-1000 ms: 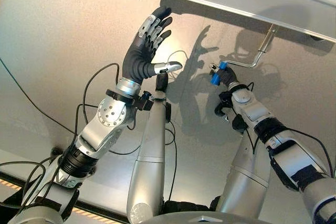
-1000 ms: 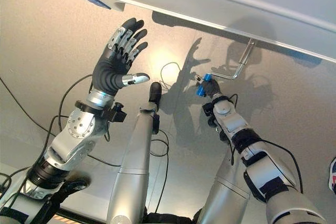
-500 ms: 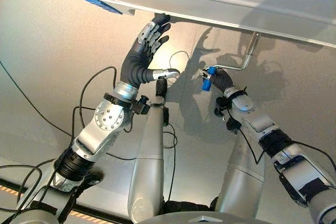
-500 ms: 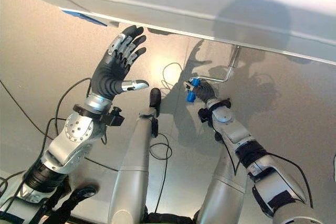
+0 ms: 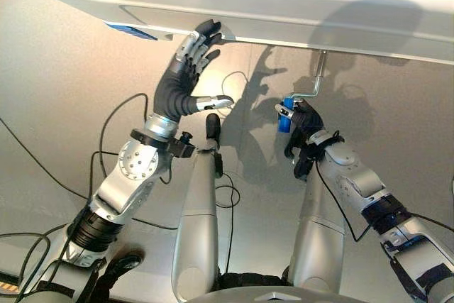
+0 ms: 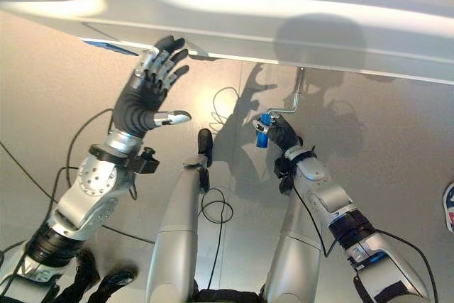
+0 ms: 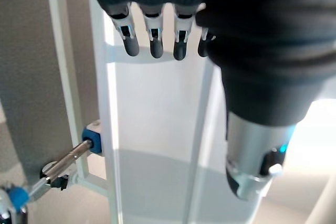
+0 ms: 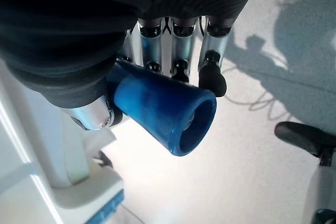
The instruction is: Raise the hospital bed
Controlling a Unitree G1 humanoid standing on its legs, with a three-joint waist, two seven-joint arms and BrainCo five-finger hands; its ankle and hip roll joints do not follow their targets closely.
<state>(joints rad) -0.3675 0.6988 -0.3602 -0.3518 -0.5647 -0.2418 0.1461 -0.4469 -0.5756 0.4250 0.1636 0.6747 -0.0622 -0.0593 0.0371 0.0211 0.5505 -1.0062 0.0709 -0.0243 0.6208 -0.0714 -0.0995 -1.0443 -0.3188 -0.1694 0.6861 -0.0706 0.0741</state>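
Hospital bed (image 5: 298,12) spans far side, above floor (image 5: 64,90). I see left hand (image 5: 181,79) at bed's near edge, left of crank (image 5: 312,86). Crank hangs under bed, handle (image 5: 285,115) inside my right hand (image 5: 303,120), right of centre.

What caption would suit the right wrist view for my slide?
Right hand curled around the blue crank handle beside the white bed frame.

The left hand (image 7: 157,30) reaches straight-fingered toward the white bed frame (image 7: 152,129), perhaps touching it. A metal crank (image 7: 65,161) with a blue collar enters the frame's rail.
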